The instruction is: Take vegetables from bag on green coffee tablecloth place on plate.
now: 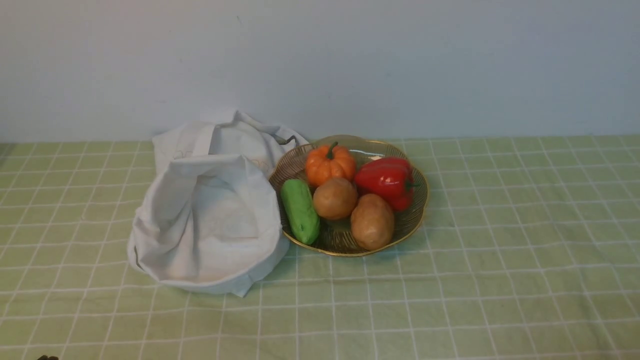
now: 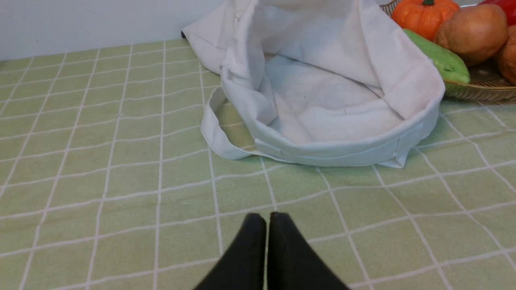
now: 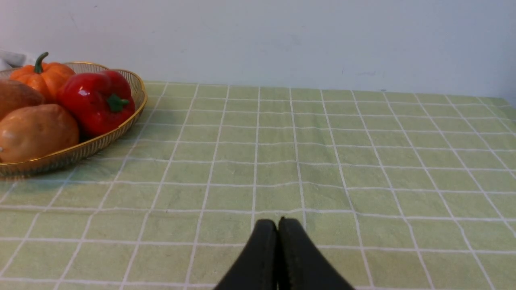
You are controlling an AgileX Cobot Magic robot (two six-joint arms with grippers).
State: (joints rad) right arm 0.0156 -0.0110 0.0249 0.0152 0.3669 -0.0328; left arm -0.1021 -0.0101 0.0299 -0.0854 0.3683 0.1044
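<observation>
Potatoes on the golden plate, grippers closed

Both potatoes (image 1: 335, 198) (image 1: 372, 222) lay in the golden plate (image 1: 350, 252) with the pumpkin (image 1: 330, 165), red pepper (image 1: 387, 182) and green vegetable (image 1: 300, 211). The white bag (image 1: 210, 225) stood at its left on the green tablecloth (image 1: 500, 240). The left gripper (image 2: 267, 219) and right gripper (image 3: 278, 225) were closed, gripping nothing.

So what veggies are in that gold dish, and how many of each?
Potatoes: 2
Pumpkin: 1
Red pepper: 1
Green cucumber-like vegetable: 1
Total in the dish: 5
</observation>
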